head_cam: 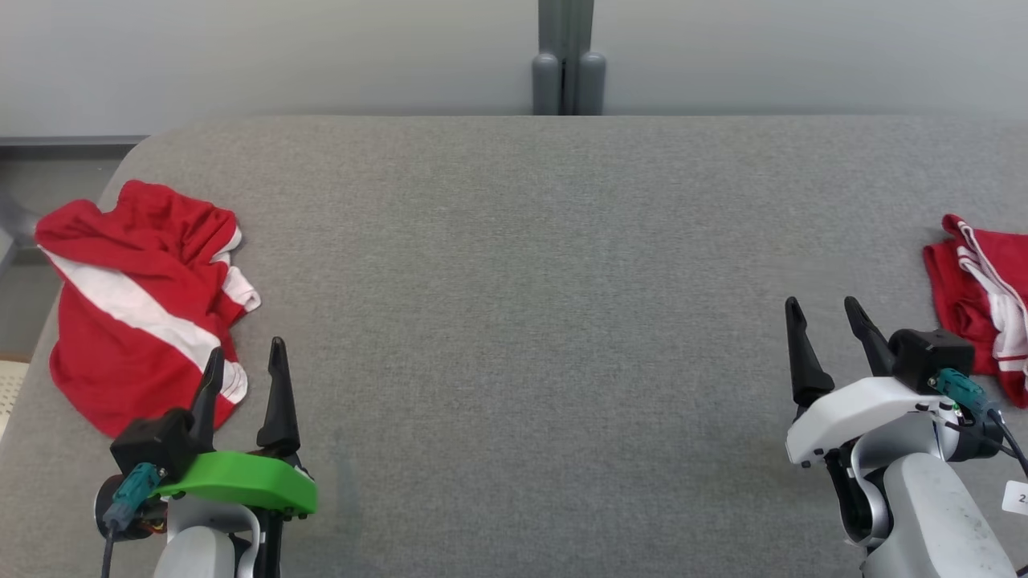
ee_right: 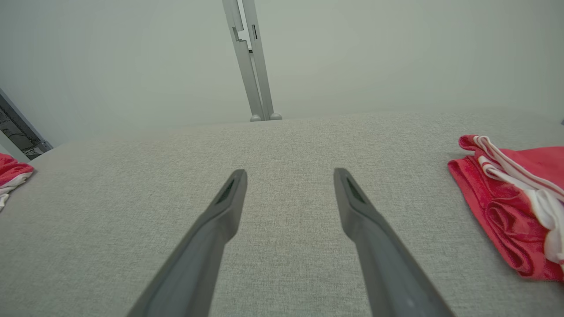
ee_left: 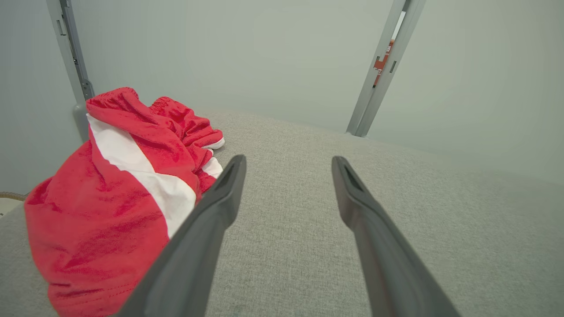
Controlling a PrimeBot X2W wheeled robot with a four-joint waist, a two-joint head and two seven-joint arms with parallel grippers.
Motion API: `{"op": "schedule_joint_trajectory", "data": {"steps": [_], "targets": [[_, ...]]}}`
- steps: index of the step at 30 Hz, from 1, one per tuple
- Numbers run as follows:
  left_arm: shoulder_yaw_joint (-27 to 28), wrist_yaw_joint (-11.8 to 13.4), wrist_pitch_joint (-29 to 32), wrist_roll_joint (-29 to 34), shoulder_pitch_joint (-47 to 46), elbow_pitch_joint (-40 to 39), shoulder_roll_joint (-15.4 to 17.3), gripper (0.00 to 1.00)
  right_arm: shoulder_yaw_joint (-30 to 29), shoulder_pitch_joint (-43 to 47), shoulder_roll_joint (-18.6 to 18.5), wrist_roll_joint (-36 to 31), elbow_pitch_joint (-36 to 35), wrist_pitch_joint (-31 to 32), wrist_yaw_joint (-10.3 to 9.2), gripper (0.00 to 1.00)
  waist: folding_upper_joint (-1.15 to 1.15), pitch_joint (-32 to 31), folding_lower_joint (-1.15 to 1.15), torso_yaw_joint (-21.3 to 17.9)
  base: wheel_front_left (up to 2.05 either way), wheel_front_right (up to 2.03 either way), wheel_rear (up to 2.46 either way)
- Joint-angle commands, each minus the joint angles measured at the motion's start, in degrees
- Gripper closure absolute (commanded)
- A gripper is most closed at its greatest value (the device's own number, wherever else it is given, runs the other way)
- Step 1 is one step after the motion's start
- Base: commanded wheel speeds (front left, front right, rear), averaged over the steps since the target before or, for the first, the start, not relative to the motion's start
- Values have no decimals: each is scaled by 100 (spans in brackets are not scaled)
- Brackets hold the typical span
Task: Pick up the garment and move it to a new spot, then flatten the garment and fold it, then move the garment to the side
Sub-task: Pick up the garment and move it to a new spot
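Note:
A crumpled red garment (head_cam: pixel 136 297) with a white stripe lies at the left edge of the grey table (head_cam: pixel 530 321); it also lies left of the fingers in the left wrist view (ee_left: pixel 110 202). My left gripper (head_cam: pixel 246 359) stands open just right of its near end, holding nothing. A second red-and-white garment (head_cam: pixel 984 301), folded, lies at the right edge and at the right of the right wrist view (ee_right: pixel 511 202). My right gripper (head_cam: pixel 825 311) is open and empty, just left of that folded piece.
A grey post (head_cam: pixel 567 60) rises behind the table's far edge, against a pale wall. The table's rounded far-left corner (head_cam: pixel 152 140) drops off to the floor. Grey cloth surface stretches between the two grippers.

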Motion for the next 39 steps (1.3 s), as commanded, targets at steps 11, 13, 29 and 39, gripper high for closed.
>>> {"op": "schedule_joint_trajectory", "data": {"steps": [11, 13, 29, 39], "targets": [[211, -18, -16, 28, 51, 14, -6, 0, 29, 107, 18, -43, -65, 73, -6, 0, 0, 2, 0, 1077, 0, 0, 0], [280, -18, -16, 16, 114, -54, -10, 0, 87, 127, 20, -5, -57, 112, -6, 0, 0, 5, 0, 1293, 0, 0, 0], [560, -18, -16, 109, 235, -99, -19, 0, 60, 162, 38, -41, -133, 132, -6, 0, 0, 18, 0, 1657, 0, 0, 0], [544, -18, -16, -7, -70, 208, -21, 0, 306, 71, 31, -51, -415, 198, -6, 0, 0, 159, 0, 1390, 0, 0, 0]]}}
